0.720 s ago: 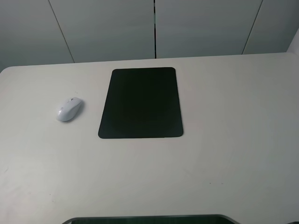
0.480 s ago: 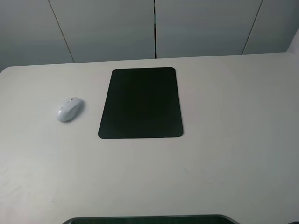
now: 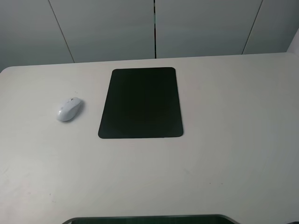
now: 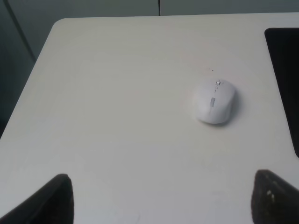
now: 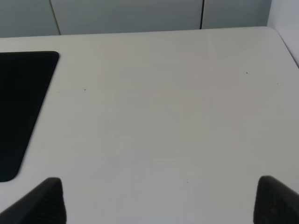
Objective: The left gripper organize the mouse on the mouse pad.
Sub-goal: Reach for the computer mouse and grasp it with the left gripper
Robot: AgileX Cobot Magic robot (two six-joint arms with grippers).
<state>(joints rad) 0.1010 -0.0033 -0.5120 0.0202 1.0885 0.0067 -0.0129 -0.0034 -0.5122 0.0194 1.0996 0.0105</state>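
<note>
The small white mouse [image 3: 69,109] lies on the bare table, left of the black mouse pad [image 3: 141,102] and apart from it. In the left wrist view the mouse [image 4: 215,101] shows its scroll wheel, and a strip of the mouse pad [image 4: 285,79] runs along the frame's edge. My left gripper [image 4: 161,200] is open, its two dark fingertips [image 4: 51,198] wide apart and short of the mouse, nothing between them. My right gripper [image 5: 161,200] is open too, over bare table beside the mouse pad [image 5: 21,107]. Neither arm shows in the exterior high view.
The white table [image 3: 224,154] ends at a rounded back left corner [image 4: 60,23]. Grey wall panels [image 3: 154,28] stand behind it. A dark rim [image 3: 149,218] shows at the front edge of the exterior high view.
</note>
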